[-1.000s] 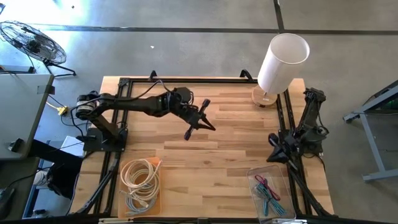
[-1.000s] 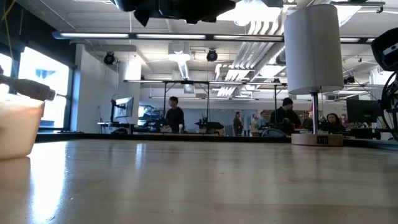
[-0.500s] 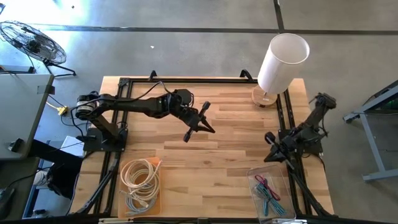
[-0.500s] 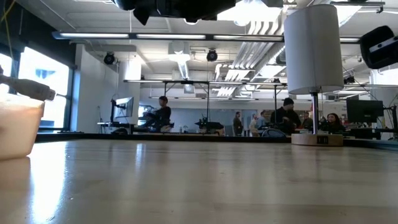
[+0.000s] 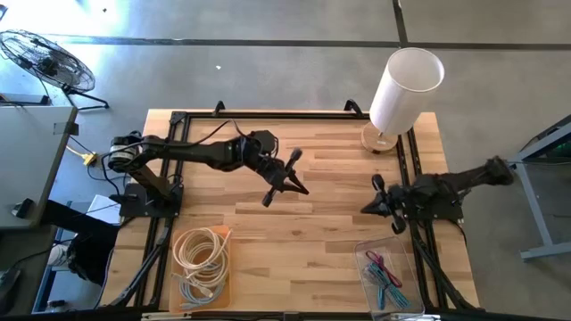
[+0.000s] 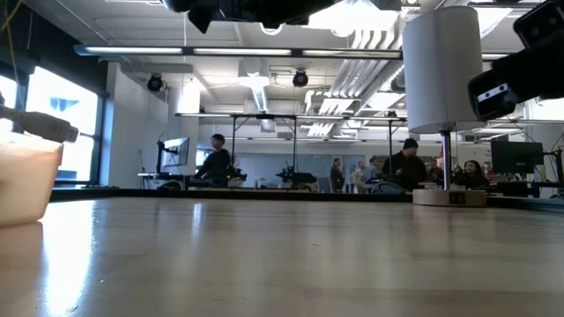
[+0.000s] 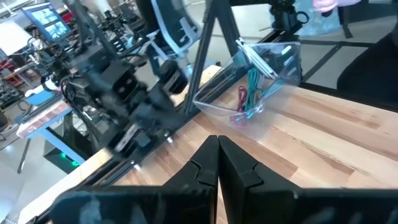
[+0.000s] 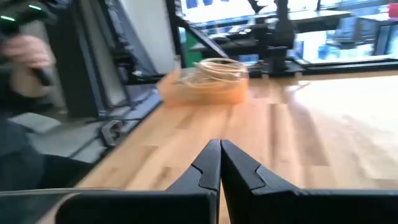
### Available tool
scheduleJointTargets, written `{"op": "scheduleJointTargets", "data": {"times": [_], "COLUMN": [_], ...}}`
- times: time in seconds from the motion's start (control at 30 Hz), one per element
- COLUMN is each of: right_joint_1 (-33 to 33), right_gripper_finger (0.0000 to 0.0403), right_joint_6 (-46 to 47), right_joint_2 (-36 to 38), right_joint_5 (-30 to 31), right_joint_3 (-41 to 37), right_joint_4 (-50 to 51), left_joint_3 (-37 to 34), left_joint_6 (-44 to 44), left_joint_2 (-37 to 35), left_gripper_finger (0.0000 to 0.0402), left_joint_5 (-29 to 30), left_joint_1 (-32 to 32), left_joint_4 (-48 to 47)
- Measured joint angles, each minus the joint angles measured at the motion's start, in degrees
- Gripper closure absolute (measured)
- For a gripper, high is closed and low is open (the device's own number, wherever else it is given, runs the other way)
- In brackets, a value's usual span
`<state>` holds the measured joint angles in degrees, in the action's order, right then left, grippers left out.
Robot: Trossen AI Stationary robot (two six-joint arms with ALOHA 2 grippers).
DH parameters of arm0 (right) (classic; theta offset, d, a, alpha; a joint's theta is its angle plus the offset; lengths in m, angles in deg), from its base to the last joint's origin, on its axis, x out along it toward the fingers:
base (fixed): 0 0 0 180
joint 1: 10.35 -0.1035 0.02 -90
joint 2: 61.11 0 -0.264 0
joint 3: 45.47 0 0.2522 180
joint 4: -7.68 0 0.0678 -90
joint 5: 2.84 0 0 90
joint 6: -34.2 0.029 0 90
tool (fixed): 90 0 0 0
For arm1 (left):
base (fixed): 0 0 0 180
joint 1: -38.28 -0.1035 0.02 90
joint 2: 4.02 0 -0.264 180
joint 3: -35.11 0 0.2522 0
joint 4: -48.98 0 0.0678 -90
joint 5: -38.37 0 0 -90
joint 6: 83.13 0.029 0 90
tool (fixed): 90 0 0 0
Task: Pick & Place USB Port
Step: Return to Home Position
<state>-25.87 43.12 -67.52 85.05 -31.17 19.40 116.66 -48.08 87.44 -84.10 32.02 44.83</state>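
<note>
An orange tray (image 5: 203,265) at the near left holds coiled white cables (image 8: 214,67); a cable plug (image 6: 40,127) sticks up above the tray's rim (image 6: 26,176). A clear bin (image 5: 386,272) at the near right holds coloured cables (image 7: 249,99). My left gripper (image 5: 285,174) hovers shut above the table's middle, with its fingers (image 7: 218,152) pointing toward the clear bin. My right gripper (image 5: 382,201) is shut near the right rail, with its fingers (image 8: 220,157) pointing toward the orange tray. Neither gripper touches anything.
A white cylinder lamp (image 5: 401,85) stands on a wooden base at the far right corner. Black frame rails (image 5: 406,169) run along the table's sides. Bare wood lies between the two grippers. People sit and walk in the room beyond the table (image 6: 405,163).
My right arm has unfolded from its resting pose at the right edge. Its elbow has swung out past the table's right side, and its gripper has moved toward the table's left and slightly toward the far edge. A person in the background has walked left.
</note>
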Motion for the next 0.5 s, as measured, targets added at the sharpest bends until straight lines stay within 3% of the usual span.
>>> {"op": "scheduleJointTargets", "data": {"times": [0.2, 0.3, 0.5], "right_joint_1": [8.1, 10.1, 11.1], "right_gripper_finger": [0.0403, 0.0403, 0.0403], "right_joint_6": [-3.3, -4.5, -7.8], "right_joint_2": [-1.9, -2.4, -3.0], "right_joint_5": [-2.6, -2.8, 3.4], "right_joint_3": [0.0, 0.0, 0.0], "right_joint_4": [-0.3, -0.3, 0.1], "left_joint_3": [-1.2, -4.9, -18.0], "left_joint_6": [0.7, -0.9, -5.2], "left_joint_2": [0.0, -1.7, -8.8], "left_gripper_finger": [0.0401, 0.0401, 0.0401], "left_joint_5": [-1.3, -5.6, -9.1], "left_joint_1": [-0.1, -2.5, -5.6], "left_joint_4": [0.2, 1.0, 18.0]}}
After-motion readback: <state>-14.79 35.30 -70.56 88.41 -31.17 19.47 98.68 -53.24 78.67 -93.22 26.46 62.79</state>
